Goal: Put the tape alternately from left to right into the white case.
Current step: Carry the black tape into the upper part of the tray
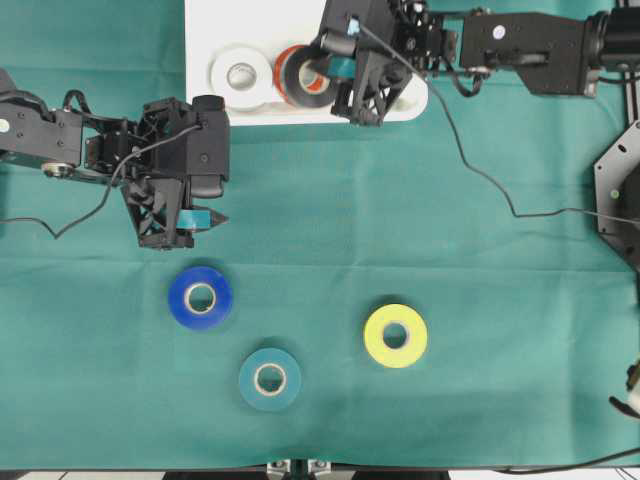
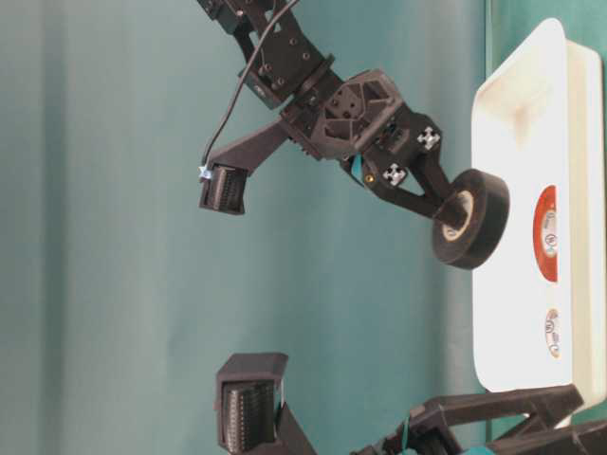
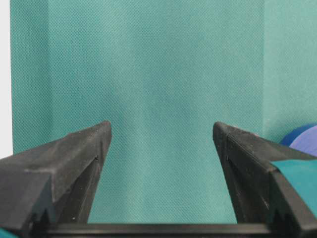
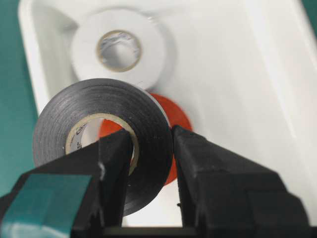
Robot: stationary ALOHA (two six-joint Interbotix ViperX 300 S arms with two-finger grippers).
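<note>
Halfway through the sorting job: the right gripper (image 4: 151, 148), jaws clamped through the wall of the black tape roll (image 4: 101, 141), is carrying it on edge above the white case (image 1: 200, 40), where the white roll (image 1: 241, 75) and red-orange roll (image 2: 545, 233) are already lying. The blue roll (image 1: 200, 297), teal roll (image 1: 270, 379) and yellow roll (image 1: 395, 335) are waiting on the green worktop (image 1: 480, 300). The left gripper (image 1: 195, 228) is hovering near the blue roll, jaws wide apart and holding nothing.

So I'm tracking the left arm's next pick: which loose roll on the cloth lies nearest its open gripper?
The blue roll, just below the left gripper; the teal roll and yellow roll lie farther off.
</note>
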